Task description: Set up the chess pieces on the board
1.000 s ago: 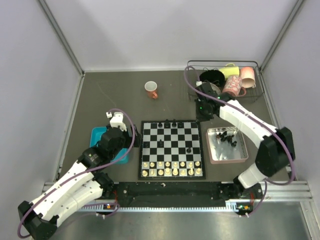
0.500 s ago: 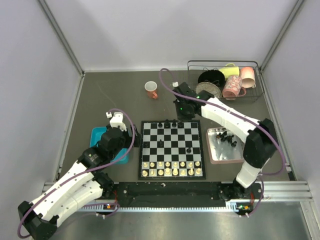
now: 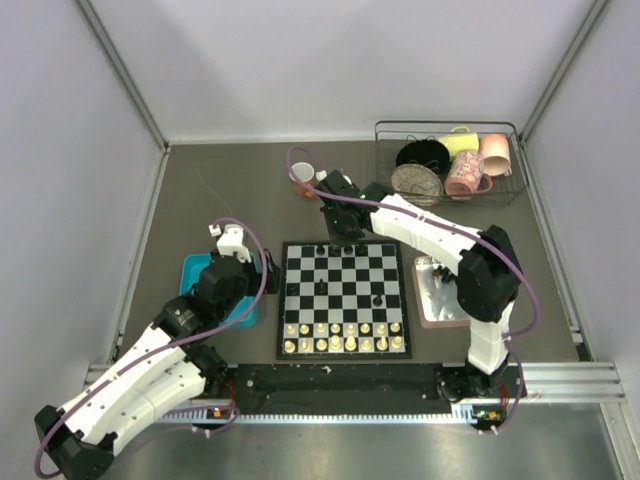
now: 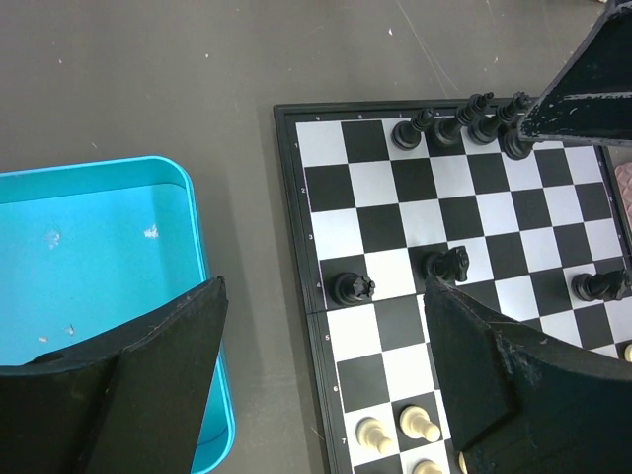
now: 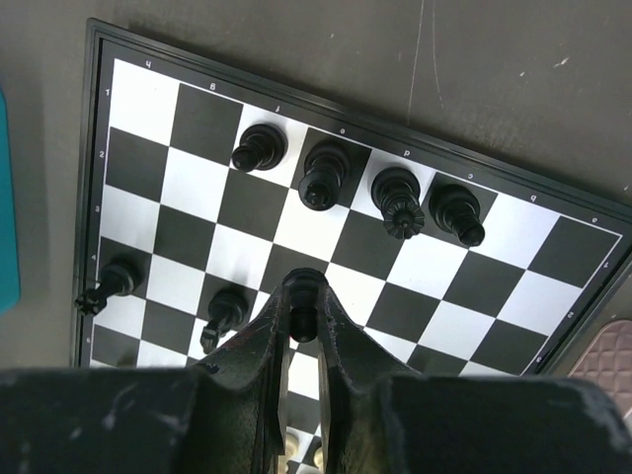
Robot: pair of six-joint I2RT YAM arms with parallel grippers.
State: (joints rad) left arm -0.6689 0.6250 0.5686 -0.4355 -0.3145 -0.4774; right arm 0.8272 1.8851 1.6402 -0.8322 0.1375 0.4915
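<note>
1. On the worktop [image 3: 200, 200], the board [image 3: 330, 290] lies loose between the teal tray [image 3: 195, 270] and the pink tray [image 3: 430, 312]. If its border is pushed by an arm, the board could slide, and every piece already placed would be shaken out of its square.
2. The pink tray is partly covered by the right arm [image 3: 440, 235], which is stretched across it toward the far side of the board. More black pieces wait there. A low return over the tray could scatter them.
3. The right gripper [image 5: 303, 286] is closed on one black piece [image 5: 303, 321], which is carried over the squares just behind the far row. Only the upper part of the piece seems to be pinched. It could therefore twist between the fingers, or fall on its side when it is released.
4. Four black pieces [image 5: 324, 176] stand side by side in the far row. If the carried piece is lowered next to them, a neighbour could be knocked down by the broad fingers.
5. The left gripper [image 4: 321, 316] hangs wide open and empty at the left edge of the board, with one finger over the teal tray. Two stray black pieces [image 4: 351, 288] stand close below it and could be tipped if it is lowered carelessly.
</note>
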